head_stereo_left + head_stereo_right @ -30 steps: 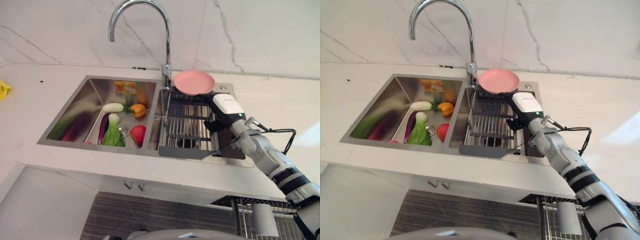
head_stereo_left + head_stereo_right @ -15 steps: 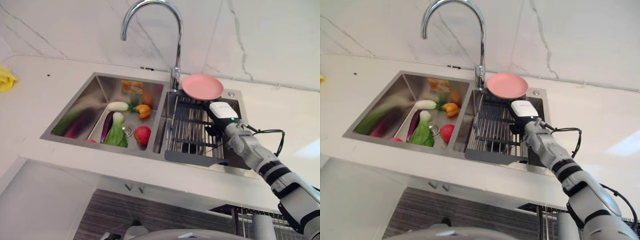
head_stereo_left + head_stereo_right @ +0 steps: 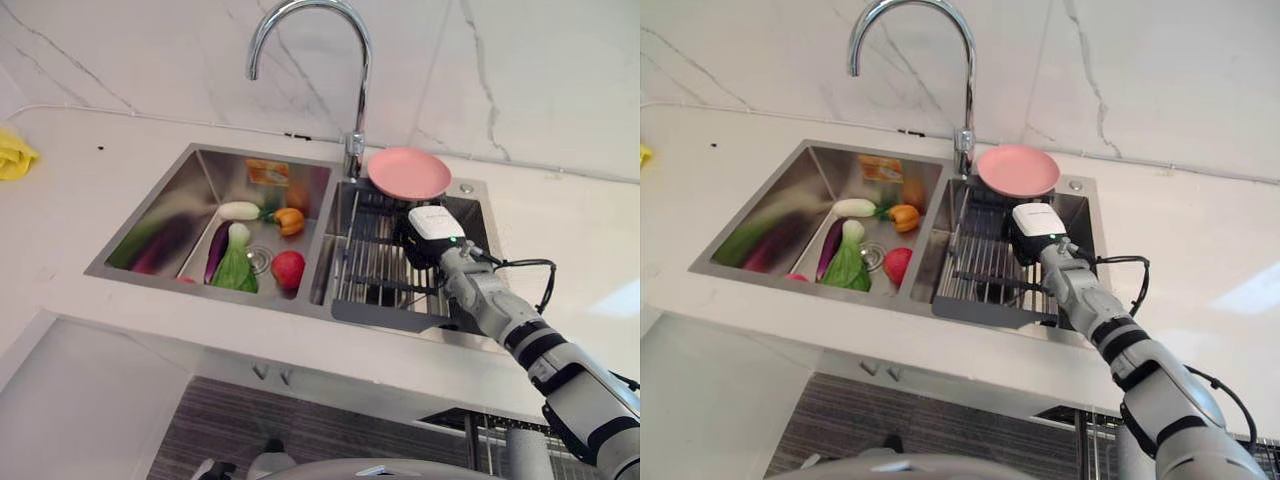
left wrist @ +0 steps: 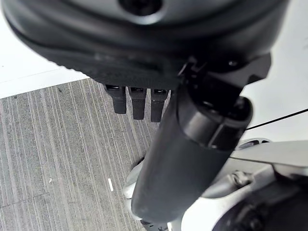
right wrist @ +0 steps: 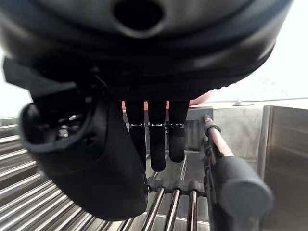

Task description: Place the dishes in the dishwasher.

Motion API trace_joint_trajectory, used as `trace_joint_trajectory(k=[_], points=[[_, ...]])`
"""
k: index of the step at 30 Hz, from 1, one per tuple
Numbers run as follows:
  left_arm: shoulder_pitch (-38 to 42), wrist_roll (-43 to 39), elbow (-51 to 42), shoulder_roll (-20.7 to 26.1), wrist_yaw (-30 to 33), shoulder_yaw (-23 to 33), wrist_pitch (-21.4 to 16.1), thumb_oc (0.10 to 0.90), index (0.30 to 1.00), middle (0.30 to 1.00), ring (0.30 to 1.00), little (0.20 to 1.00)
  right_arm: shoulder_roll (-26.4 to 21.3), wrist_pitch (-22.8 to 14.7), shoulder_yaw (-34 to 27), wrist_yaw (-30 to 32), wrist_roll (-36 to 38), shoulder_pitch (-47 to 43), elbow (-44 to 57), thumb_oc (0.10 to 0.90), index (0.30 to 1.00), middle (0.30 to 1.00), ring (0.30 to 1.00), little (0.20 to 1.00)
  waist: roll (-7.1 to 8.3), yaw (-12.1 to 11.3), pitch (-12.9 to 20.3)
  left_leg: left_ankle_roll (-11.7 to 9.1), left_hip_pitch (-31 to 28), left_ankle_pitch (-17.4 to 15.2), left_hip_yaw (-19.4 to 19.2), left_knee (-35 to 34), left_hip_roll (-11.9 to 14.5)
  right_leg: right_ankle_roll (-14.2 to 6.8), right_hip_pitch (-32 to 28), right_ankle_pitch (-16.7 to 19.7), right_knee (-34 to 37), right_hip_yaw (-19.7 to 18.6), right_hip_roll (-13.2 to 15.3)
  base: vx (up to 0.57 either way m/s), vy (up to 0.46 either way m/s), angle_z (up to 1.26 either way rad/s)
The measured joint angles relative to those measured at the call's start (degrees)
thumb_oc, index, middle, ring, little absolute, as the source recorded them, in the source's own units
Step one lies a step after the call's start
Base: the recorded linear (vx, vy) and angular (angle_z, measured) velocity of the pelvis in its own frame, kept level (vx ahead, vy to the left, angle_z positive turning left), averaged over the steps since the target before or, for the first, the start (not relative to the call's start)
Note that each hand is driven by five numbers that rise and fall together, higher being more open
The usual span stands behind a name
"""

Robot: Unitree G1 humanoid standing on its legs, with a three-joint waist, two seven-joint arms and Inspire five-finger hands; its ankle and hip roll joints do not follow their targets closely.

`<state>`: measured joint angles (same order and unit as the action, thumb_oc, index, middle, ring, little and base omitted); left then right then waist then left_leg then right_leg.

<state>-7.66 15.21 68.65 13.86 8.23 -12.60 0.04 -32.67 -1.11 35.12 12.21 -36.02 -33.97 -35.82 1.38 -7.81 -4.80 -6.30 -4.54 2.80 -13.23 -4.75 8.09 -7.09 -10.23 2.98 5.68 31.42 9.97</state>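
The right hand [image 3: 432, 228] now sits nearer than a second ago, away from the pink plate [image 3: 409, 172] it was touching. It hovers over the wire rack [image 3: 375, 262], fingers [image 5: 157, 144] half curled and empty.

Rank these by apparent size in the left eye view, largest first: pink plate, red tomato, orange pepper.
1. pink plate
2. red tomato
3. orange pepper
The tomato and pepper look close in size, so their order is unsure.
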Motion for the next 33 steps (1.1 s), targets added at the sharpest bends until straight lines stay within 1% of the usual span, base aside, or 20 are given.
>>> trace_joint_trajectory(k=[5, 7, 12, 19, 23, 27, 31, 32, 33], points=[[0.0, 0.0, -0.2, -0.2, 0.0, 0.0, 0.0, 0.800, 0.900, 0.900, 0.900, 0.900, 1.1, 0.1, -0.2, 1.9, 0.0, 0.3, 0.7, 0.400, 0.300, 0.300, 0.300, 0.300, -0.09, 0.0, 0.0, 0.0, -0.1, 0.0, 0.0, 0.0, 0.0, 0.0, 0.0, 0.0, 0.0, 0.0, 0.0, 0.00, 0.000, 0.00], [-0.1, 0.0, -0.7, -0.2, 0.1, 0.0, 0.1, 0.800, 0.900, 0.900, 0.900, 0.900, 1.2, 0.4, -1.4, 3.2, 0.0, 1.5, 3.1, 0.400, 0.300, 0.300, 0.300, 0.300, -0.17, 0.0, 0.0, 0.0, -0.3, 0.0, 0.0, -0.2, 0.0, 0.0, -0.1, 0.0, 0.0, 0.0, 0.0, 0.00, 0.000, 0.00], [-0.5, 0.0, -1.9, -0.2, 0.5, 0.0, 0.2, 0.800, 0.900, 0.900, 0.900, 0.900, 1.1, 0.6, -7.1, 6.1, 0.0, 4.8, 9.8, 0.400, 0.300, 0.300, 0.300, 0.300, -0.55, 0.0, -0.1, 0.0, -0.5, 0.0, -0.2, -0.2, 0.0, 0.0, -0.2, 0.0, 0.0, -0.2, 0.0, 0.00, 0.000, 0.00], [-0.6, 0.1, -2.1, -0.3, 1.4, 0.0, 0.5, 0.800, 0.900, 0.900, 0.900, 0.900, 1.2, 0.4, -12.8, 10.1, 0.3, 8.2, 17.9, 0.400, 0.300, 0.300, 0.300, 0.300, -0.79, 0.5, 0.0, 0.0, -1.0, 0.0, -0.4, -0.4, 0.0, 0.0, -0.5, 0.0, 0.0, -0.4, 0.0, 0.00, 0.000, 0.00], [-0.6, 0.1, -2.2, -0.4, 2.0, 0.1, 0.6, 0.800, 0.900, 0.900, 0.900, 0.900, 1.6, 0.4, -16.7, 12.5, 2.5, 10.2, 22.1, 0.400, 0.300, 0.300, 0.300, 0.300, -1.03, 0.6, -0.2, 0.0, -1.2, 0.0, -0.5, -0.4, 0.0, 0.0, -0.7, 0.0, 0.0, -0.7, 0.0, 0.00, 0.000, 0.00], [-1.0, 0.1, -2.2, -0.7, 2.5, 0.1, 0.9, 0.800, 0.900, 0.900, 0.900, 0.900, 2.0, 0.3, -20.0, 14.8, 3.4, 11.9, 26.8, 0.400, 0.300, 0.300, 0.300, 0.300, -1.14, 1.5, -0.1, 0.0, -1.4, 0.0, -0.9, -0.4, 0.0, 0.0, -0.5, 0.0, 0.0, -1.3, 0.0, 0.00, -0.002, -0.05], [-1.0, 0.1, -2.4, -1.0, 2.8, 0.2, 1.7, 0.800, 0.900, 0.900, 0.900, 0.900, 3.3, 0.2, -23.3, 16.2, 5.0, 15.7, 31.7, 0.400, 0.300, 0.300, 0.300, 0.300, -1.12, 2.1, -0.1, 0.0, -1.7, 0.0, -1.4, -0.4, 0.1, 0.0, -0.3, 0.0, 0.0, -1.8, 0.0, 0.00, 0.000, -0.06], [-1.1, 0.1, -2.6, -1.0, 2.9, 0.2, 1.8, 0.800, 0.900, 0.900, 0.900, 0.900, 4.0, -0.3, -25.2, 17.0, 5.9, 18.1, 33.3, 0.400, 0.300, 0.300, 0.300, 0.300, -1.12, 2.1, -0.1, 0.0, -1.7, 0.0, -1.5, -0.4, 0.0, 0.0, -0.3, 0.0, 0.0, -1.9, 0.0, 0.00, 0.001, -0.07], [-1.3, 0.1, -2.7, -1.0, 3.0, 0.3, 1.8, 0.800, 0.900, 0.900, 0.900, 0.900, 4.2, -0.3, -25.3, 17.4, 7.2, 18.6, 33.3, 0.400, 0.300, 0.300, 0.300, 0.300, -1.14, 2.4, -0.2, 0.0, -1.7, 0.0, -1.7, -0.4, 0.0, 0.0, -0.3, 0.0, 0.0, -2.0, 0.0, 0.00, 0.001, -0.08]])
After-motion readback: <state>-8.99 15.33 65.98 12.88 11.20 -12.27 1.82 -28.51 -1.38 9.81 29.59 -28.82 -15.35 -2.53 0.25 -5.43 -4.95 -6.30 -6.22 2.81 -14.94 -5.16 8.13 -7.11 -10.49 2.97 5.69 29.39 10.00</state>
